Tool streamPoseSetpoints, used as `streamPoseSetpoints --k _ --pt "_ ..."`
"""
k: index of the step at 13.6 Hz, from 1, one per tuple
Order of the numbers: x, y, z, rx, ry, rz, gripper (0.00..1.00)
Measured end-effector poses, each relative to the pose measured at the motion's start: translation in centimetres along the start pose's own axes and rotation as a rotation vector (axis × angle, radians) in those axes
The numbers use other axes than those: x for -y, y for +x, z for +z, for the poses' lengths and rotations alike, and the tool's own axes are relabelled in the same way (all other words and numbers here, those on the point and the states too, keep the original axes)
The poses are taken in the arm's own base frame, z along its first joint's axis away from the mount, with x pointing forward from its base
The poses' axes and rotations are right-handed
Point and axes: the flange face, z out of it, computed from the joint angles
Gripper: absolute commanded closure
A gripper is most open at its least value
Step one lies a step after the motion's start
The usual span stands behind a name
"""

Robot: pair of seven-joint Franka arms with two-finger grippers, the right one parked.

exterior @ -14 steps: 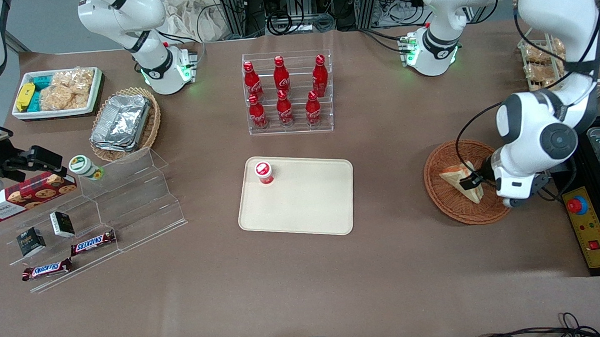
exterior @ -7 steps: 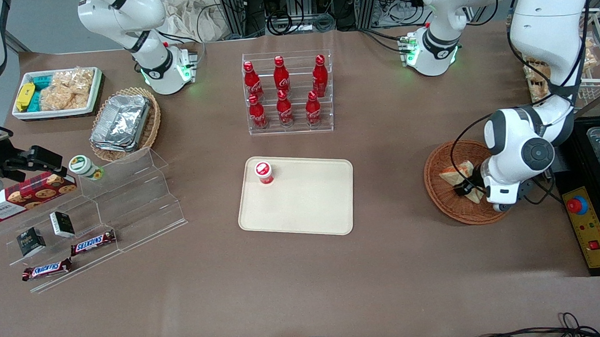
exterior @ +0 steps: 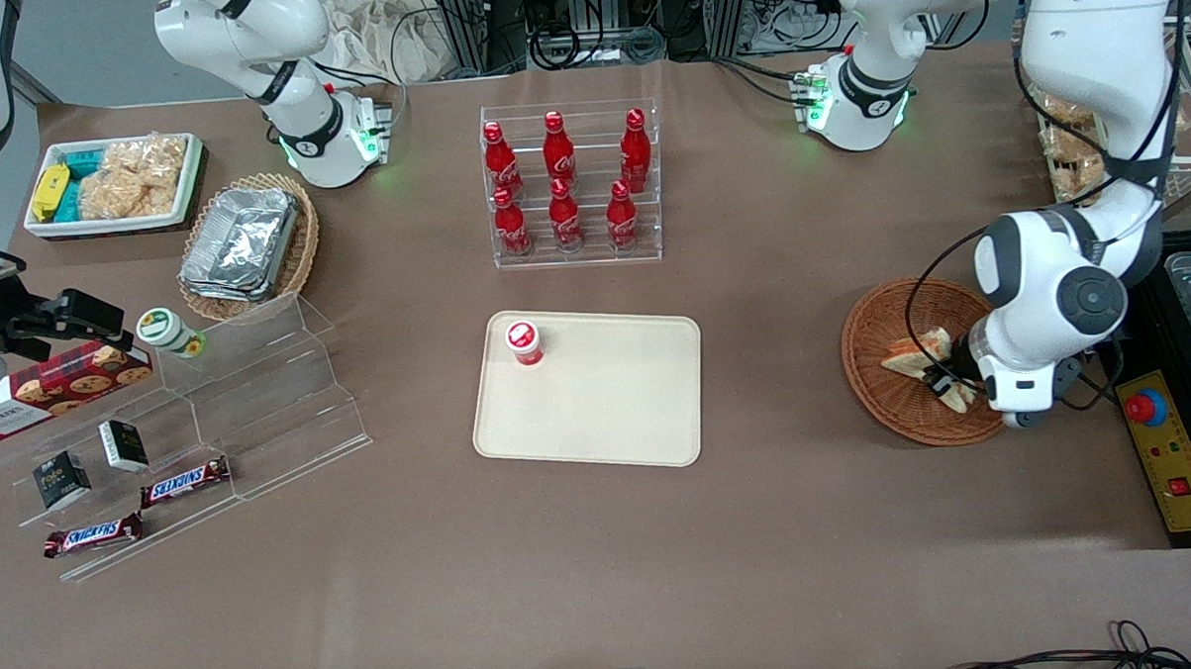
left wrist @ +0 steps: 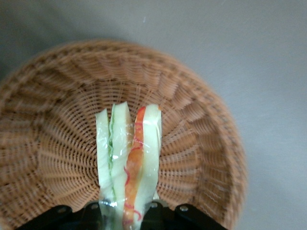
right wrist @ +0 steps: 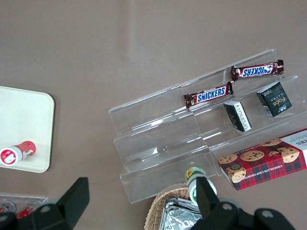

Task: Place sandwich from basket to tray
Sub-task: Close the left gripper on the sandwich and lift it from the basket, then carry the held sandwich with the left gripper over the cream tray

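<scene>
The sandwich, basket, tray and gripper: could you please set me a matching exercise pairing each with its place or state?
Column one:
1. sandwich
2. basket
3. tray
4. gripper

Column two:
A. carries a small red-capped bottle near one corner
B. stands on edge between the fingers
C. lies toward the working arm's end of the table
D. down in the basket, closed on the sandwich

Pairs: 1-B, 2-C, 3-A, 4-D

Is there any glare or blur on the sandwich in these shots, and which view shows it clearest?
Left wrist view: sandwich sharp, slight sheen on its wrap, held by the gripper over the basket. Front view: sandwich small, half hidden by the arm; even light, soft shadows.
</scene>
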Motion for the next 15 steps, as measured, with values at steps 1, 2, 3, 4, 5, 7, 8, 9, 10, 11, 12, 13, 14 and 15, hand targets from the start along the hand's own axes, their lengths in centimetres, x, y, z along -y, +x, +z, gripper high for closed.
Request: streamPoseSetpoints --k 1,2,3,4,5,7,8,9,10,11,12,13,14,15 --pt "-0.4 0.2 -3.1 -0.002 0.004 0.007 0.85" --pt "-0.8 0.2 -6.7 -0.012 0.008 0.019 0.85" --pt "-1.3 -0.1 -10.8 -0.024 0.014 0.037 0.85" --pt "-1.9 -0.8 -14.8 -0.034 0.016 0.058 0.85" --pt "-2.6 -1.9 -18.7 -0.041 0.014 0.084 0.85" --pt "-4.8 -4.7 -25.6 -0.060 -0.006 0.146 0.85" --pt "-6.0 -6.5 -28.0 -0.066 -0.017 0.182 0.85" --pt "-7.4 -8.5 -29.7 -0.071 -0.029 0.223 0.85" --pt "-8.8 -10.7 -30.8 -0.074 -0.039 0.270 0.85" --pt "-10.3 -13.1 -31.4 -0.073 -0.047 0.317 0.85" --pt "-11.6 -15.5 -31.5 -0.073 -0.048 0.367 0.84" --pt "-13.0 -17.9 -31.5 -0.082 -0.039 0.421 0.84" --pt "-14.3 -20.4 -31.1 -0.097 -0.023 0.473 0.84" --pt "-15.6 -22.8 -30.5 -0.108 -0.004 0.513 0.83"
